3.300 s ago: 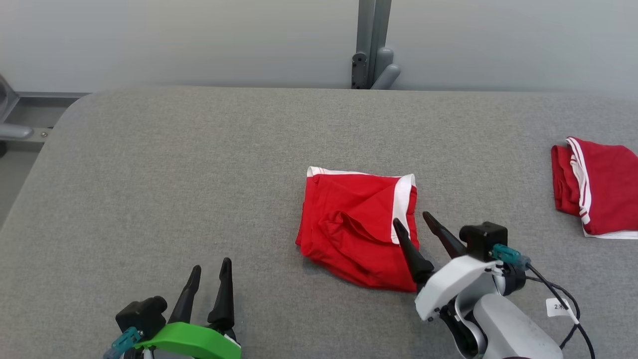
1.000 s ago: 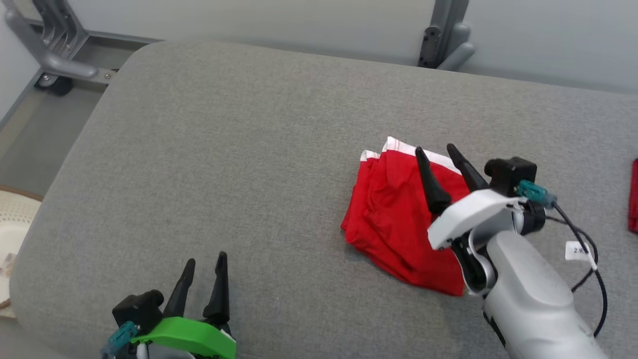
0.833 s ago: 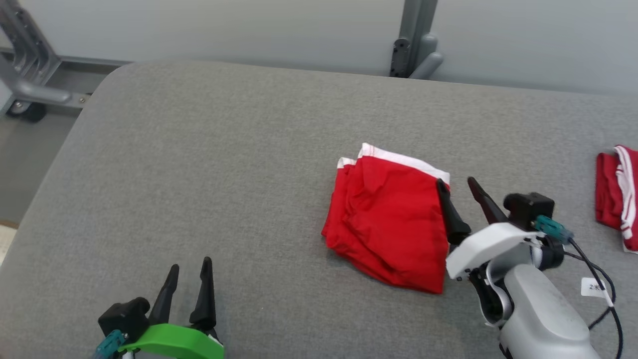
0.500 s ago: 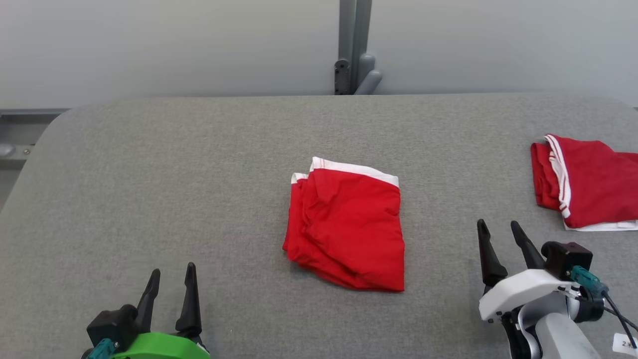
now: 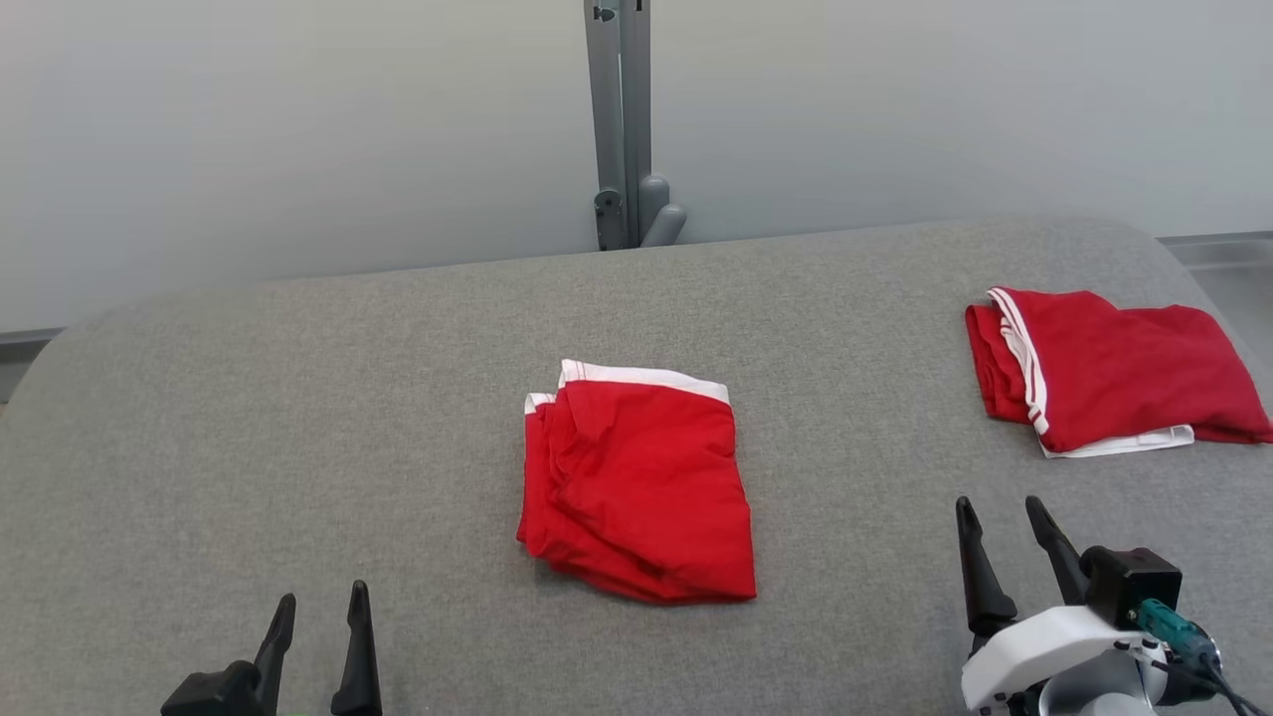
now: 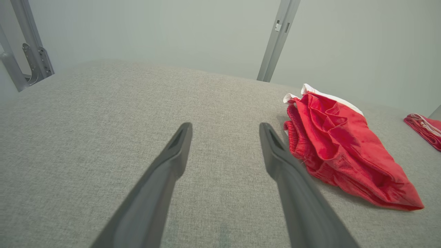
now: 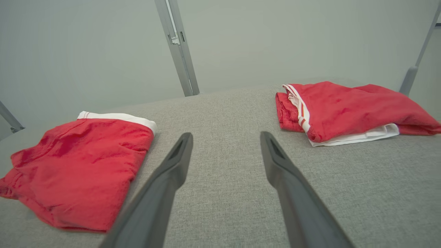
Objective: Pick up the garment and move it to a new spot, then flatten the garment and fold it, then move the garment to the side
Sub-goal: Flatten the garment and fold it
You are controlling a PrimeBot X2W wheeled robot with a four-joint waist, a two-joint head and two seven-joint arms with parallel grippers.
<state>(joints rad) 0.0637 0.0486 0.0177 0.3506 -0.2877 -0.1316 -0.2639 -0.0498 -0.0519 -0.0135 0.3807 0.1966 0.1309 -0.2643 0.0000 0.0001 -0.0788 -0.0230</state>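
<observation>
Red garment (image 5: 636,487): folded, lying mid-bench, white band along its far edge.
Nearby: second red garment (image 5: 1104,373) at my far right, well apart.
Left gripper (image 5: 323,594): fingers spread, holding nothing, at the near edge.
Right gripper (image 5: 998,503): fingers spread, holding nothing, nearer than both garments.
Surface: grey fabric bench (image 5: 298,398); pale wall and metal post (image 5: 619,119) behind.

The red shorts (image 5: 636,487) with a white waistband lie folded into a compact, slightly rumpled rectangle. They rest flat near the middle of the grey table (image 5: 298,418), waistband toward its far edge.
</observation>
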